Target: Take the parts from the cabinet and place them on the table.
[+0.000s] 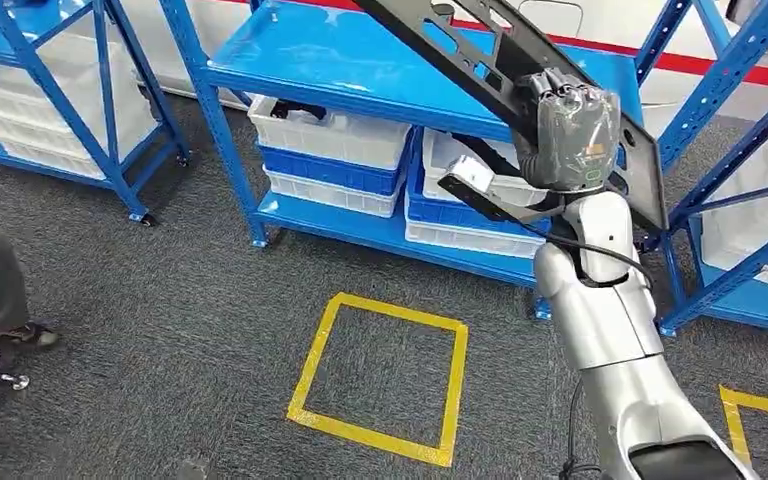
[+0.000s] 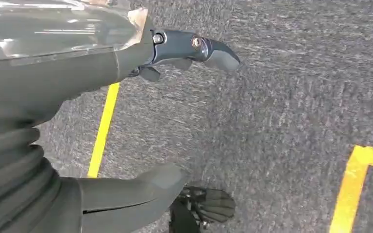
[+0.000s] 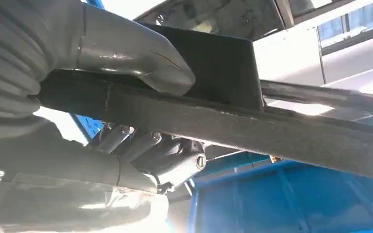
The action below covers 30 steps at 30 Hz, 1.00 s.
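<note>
Fingers (image 3: 150, 150) of the right hand (image 1: 565, 125) are wrapped under a long black metal bracket (image 1: 480, 60), with the thumb (image 3: 131, 53) clamped across its upper face, so the part is firmly held. In the head view the bracket's long axis runs diagonally, from high above the blue shelf (image 1: 360, 55) down past the hand toward the rack upright (image 1: 705, 110); the hand grips it nearer its lower end, leaving most of the length cantilevered up and to the left. That long overhang is what the carry turns on: swinging it away will need clearance from the uprights and shelf edge.

The left hand (image 2: 102, 121) hangs low over the floor, holding nothing, fingers loosely apart. It is well away from the part.

White and blue bins (image 1: 335, 150) sit on the lower shelf. Grey carpet (image 1: 210, 300) carries a yellow tape square (image 1: 380, 425). No bench is in sight, so the robot probably has to turn first.
</note>
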Each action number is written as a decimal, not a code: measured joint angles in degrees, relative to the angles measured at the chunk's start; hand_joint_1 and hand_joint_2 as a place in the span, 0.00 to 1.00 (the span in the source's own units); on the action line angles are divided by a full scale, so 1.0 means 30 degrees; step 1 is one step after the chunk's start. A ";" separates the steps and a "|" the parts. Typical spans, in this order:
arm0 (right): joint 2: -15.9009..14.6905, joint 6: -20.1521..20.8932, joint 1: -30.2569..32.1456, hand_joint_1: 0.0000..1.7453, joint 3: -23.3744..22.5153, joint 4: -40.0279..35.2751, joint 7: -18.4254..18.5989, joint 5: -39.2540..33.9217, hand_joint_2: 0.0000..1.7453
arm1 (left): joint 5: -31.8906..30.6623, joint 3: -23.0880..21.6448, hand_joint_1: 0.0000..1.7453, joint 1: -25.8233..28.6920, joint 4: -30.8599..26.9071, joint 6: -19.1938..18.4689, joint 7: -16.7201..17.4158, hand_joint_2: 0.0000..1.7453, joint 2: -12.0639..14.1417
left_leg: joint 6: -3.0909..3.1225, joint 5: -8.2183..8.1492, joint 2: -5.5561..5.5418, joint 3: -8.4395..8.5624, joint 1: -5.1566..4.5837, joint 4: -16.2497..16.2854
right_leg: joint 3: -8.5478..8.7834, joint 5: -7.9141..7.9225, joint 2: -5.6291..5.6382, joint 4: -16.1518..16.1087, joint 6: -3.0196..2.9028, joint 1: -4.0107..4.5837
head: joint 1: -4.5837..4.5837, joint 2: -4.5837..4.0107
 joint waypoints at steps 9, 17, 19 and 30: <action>-0.0044 -0.0363 0.0369 1.00 -0.0116 0.0081 0.0037 0.0328 1.00 | -0.0168 0.0000 0.00 -0.0040 0.0000 -0.0051 0.0218 1.00 -0.0044 | -0.0599 0.1057 -0.0002 -0.0924 -0.0169 0.0038 | 0.3636 0.1193 0.0067 -0.4930 0.0043 0.0334 | 0.0015 0.0000; 0.0036 -0.0736 0.0626 1.00 -0.0160 0.0110 -0.0735 -0.0661 1.00 | -0.0415 -0.0007 0.00 -0.0003 0.0000 0.0131 0.0270 1.00 0.0007 | -0.1251 -0.2357 -0.0094 -0.3181 0.0000 0.5999 | 0.2865 0.2099 -0.0054 -0.5047 -0.0637 -0.0014 | -0.0132 0.0000; 0.0007 -0.0795 0.0668 1.00 -0.0175 0.0110 -0.0918 -0.0801 1.00 | -0.0416 -0.0007 0.00 0.0010 0.0000 0.0175 0.0255 1.00 0.0007 | -0.1249 -0.1517 -0.0084 -0.2008 0.0045 0.4408 | 0.2736 0.2196 -0.0041 -0.4975 -0.0593 -0.0034 | -0.0161 0.0000; -0.0161 -0.1210 0.0538 1.00 -0.0328 0.0037 -0.1034 -0.0852 1.00 | -0.0532 -0.0007 0.00 0.0000 0.0000 0.0328 0.0175 1.00 -0.0051 | -0.0002 -0.0108 -0.0218 0.0181 -0.0291 -0.0040 | 0.2338 0.2616 -0.0090 -0.5003 0.0439 0.0245 | -0.0073 0.0000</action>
